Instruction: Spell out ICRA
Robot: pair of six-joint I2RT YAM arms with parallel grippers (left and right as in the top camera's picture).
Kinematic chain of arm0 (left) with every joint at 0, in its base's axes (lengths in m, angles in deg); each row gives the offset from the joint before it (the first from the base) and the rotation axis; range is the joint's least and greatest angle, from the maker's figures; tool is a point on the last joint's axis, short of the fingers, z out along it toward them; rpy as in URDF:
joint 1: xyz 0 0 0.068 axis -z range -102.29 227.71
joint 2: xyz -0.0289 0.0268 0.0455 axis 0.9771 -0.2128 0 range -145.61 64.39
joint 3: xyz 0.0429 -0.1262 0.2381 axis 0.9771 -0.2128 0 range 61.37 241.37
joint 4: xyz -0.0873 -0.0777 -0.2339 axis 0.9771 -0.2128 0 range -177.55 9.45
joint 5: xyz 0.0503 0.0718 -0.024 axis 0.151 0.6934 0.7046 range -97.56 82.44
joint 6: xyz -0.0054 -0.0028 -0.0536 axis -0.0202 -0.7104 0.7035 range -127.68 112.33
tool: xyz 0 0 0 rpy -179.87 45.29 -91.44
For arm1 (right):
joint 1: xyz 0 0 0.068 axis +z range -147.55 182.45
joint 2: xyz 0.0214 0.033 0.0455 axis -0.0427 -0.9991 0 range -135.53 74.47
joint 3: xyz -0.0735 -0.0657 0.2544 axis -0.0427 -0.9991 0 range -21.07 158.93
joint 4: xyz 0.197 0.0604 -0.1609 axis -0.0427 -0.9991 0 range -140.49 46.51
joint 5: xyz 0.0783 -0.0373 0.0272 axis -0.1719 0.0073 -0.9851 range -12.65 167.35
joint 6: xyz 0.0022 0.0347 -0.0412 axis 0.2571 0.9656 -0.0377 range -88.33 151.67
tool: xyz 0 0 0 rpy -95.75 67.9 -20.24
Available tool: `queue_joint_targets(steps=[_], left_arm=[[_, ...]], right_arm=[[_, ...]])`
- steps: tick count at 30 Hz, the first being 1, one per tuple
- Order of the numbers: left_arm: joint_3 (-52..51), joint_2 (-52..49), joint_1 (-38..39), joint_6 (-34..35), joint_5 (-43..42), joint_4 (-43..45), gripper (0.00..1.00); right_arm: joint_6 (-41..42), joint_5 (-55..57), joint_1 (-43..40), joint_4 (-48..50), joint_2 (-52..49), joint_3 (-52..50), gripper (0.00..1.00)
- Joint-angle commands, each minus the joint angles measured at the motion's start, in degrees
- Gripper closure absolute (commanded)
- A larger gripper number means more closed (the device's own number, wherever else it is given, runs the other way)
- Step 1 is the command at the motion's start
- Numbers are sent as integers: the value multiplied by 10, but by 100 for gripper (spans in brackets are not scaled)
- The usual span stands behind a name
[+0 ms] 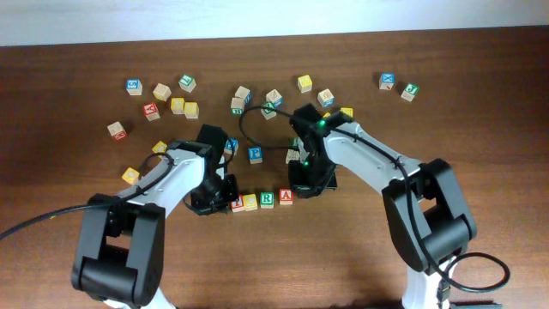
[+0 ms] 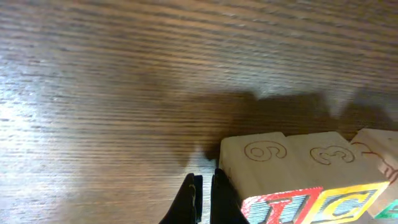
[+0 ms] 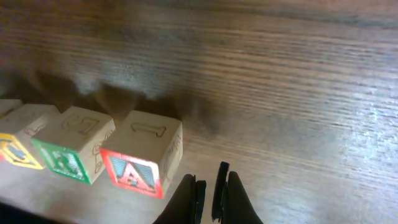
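Observation:
Four light-wood cubes stand in a row at the table's middle front: I cube (image 1: 238,204), C cube (image 1: 250,202), green R cube (image 1: 268,198), red A cube (image 1: 286,196). My left gripper (image 1: 220,199) is shut and empty, just left of the I cube. In the left wrist view its fingers (image 2: 203,194) are beside the I cube (image 2: 280,208), with the C cube (image 2: 345,202) after it. My right gripper (image 1: 307,186) is shut and empty, just right of the A cube. The right wrist view shows its fingers (image 3: 209,190) next to the A cube (image 3: 140,163), then the R cube (image 3: 67,155).
A blue P cube (image 1: 255,154) lies behind the row between the arms. Several other lettered cubes are scattered across the back, from the far-left cube (image 1: 117,130) to the back-right pair (image 1: 388,81). A yellow cube (image 1: 130,176) sits left of my left arm.

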Motion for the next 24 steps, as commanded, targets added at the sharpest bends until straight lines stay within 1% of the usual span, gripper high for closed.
queue_joint_targets(steps=[1,4,7,10,15,19,22,24], left_arm=[[-4,-6,3,-5,-8,3,100],[-4,-6,3,-5,-8,12,100],[-4,-6,3,-5,-8,16,100],[-4,-6,3,-5,-8,18,100],[-4,-6,3,-5,-9,23,100],[-4,-6,3,-5,-18,27,100],[-4,-6,3,-5,-22,31,100],[-4,-6,3,-5,-21,31,100]], right_arm=[[15,17,6,20,-6,-25,96],[15,15,6,38,-6,-31,96],[-10,9,7,56,-6,-31,96],[-12,-16,7,73,-6,-31,96],[-11,-15,43,86,-6,-31,96],[5,-16,51,89,-6,-31,96],[9,-43,51,89,-6,-31,96],[28,-44,51,88,-6,-31,96]])
